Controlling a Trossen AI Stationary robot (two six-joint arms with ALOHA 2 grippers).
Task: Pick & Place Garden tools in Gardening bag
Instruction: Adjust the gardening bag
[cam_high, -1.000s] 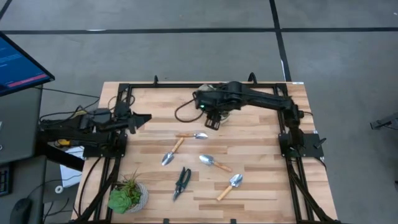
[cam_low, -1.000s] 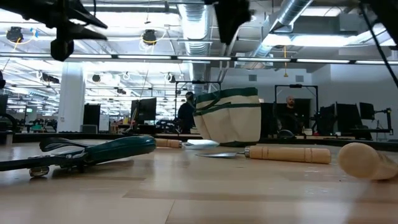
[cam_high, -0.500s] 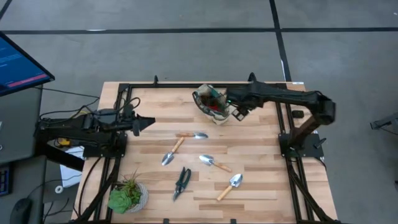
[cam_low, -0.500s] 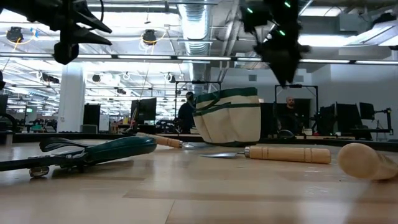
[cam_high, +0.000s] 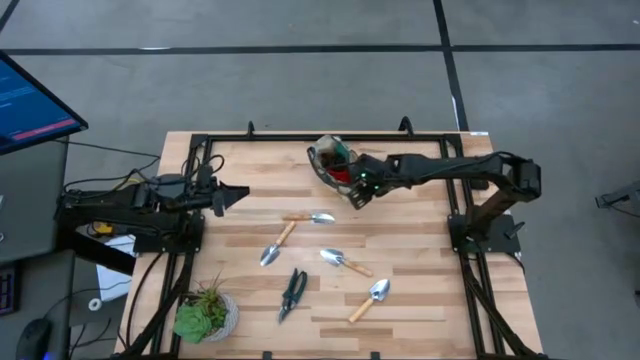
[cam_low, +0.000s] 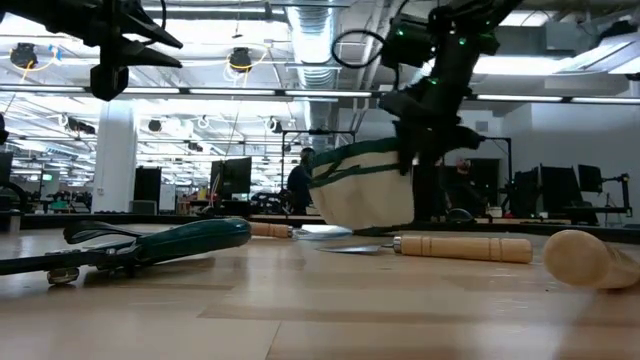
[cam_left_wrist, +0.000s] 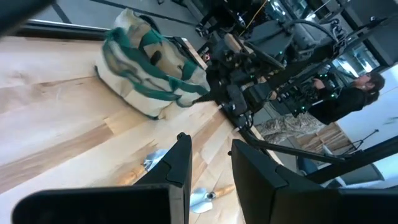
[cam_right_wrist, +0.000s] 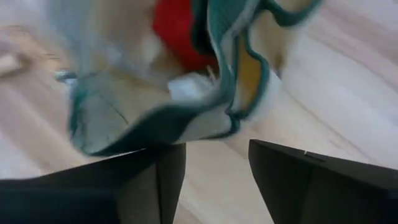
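Note:
The gardening bag (cam_high: 333, 162), cream with green trim, stands at the table's far middle and leans; a red item (cam_right_wrist: 177, 31) lies inside it. My right gripper (cam_high: 360, 192) is at the bag's near-right side, fingers apart. Three wooden-handled trowels (cam_high: 309, 217) (cam_high: 273, 246) (cam_high: 346, 262), another (cam_high: 368, 299) and dark shears (cam_high: 292, 293) lie flat on the wood nearer the front. My left gripper (cam_high: 236, 195) hovers over the table's left side, open, with nothing in it. My right gripper meets the bag's green-trimmed rim (cam_right_wrist: 186, 121) on the side facing the table's right edge, slanting down from above. Wood shows between its fingers (cam_right_wrist: 280, 174), and whether the rim is pinched I cannot tell. The bag sits tilted on the table (cam_low: 365, 190).
A potted green plant (cam_high: 205, 315) stands at the near left corner. A black frame (cam_high: 300, 137) runs along the table's edges. A monitor (cam_high: 35, 100) is off the table's left side. Bare wood lies between the bag and the tools.
My right gripper has come down from high above the bag, swung out toward the table's right edge, then back to the bag's near-right side, rolling as it went. The bag, upright before, now leans with its rim slanted. The tools have not moved.

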